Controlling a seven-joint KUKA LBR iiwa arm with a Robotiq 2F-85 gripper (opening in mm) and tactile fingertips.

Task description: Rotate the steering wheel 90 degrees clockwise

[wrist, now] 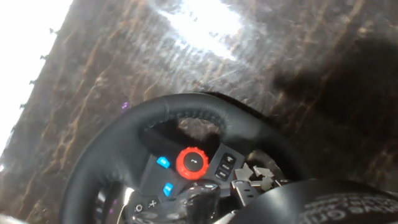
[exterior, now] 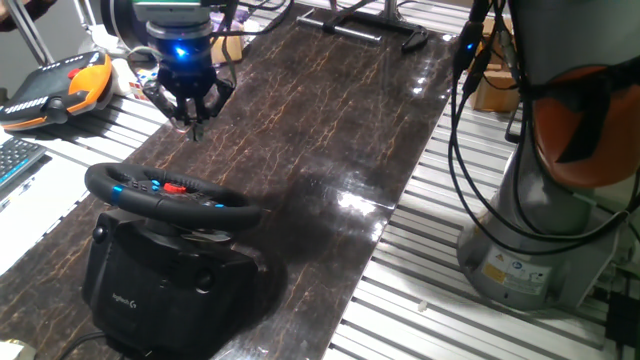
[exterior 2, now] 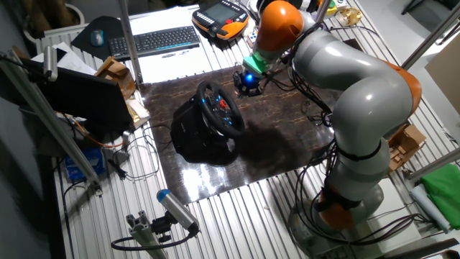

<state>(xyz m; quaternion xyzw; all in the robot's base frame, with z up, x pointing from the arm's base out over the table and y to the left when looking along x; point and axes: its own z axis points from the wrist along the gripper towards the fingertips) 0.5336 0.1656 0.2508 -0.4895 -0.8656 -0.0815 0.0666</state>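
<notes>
Your black round steering wheel [exterior: 170,190] with red hub dial and blue buttons sits on bulky black base [exterior: 165,285], on dark marbled mat [exterior: 330,130]. Your two-finger gripper [exterior: 193,125] hangs above wheel's far rim, apart from it, grasping nothing; jaw state: shut. Orange-and-black handheld controller [exterior: 60,88] lies well beyond wheel.

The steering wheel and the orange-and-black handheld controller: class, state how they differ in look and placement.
The steering wheel is a black ring on a bulky black base; the handheld controller is flat, orange and black. The steering wheel stands on the dark marbled mat; the handheld controller lies off it, by the keyboard. The gripper touches neither.
</notes>
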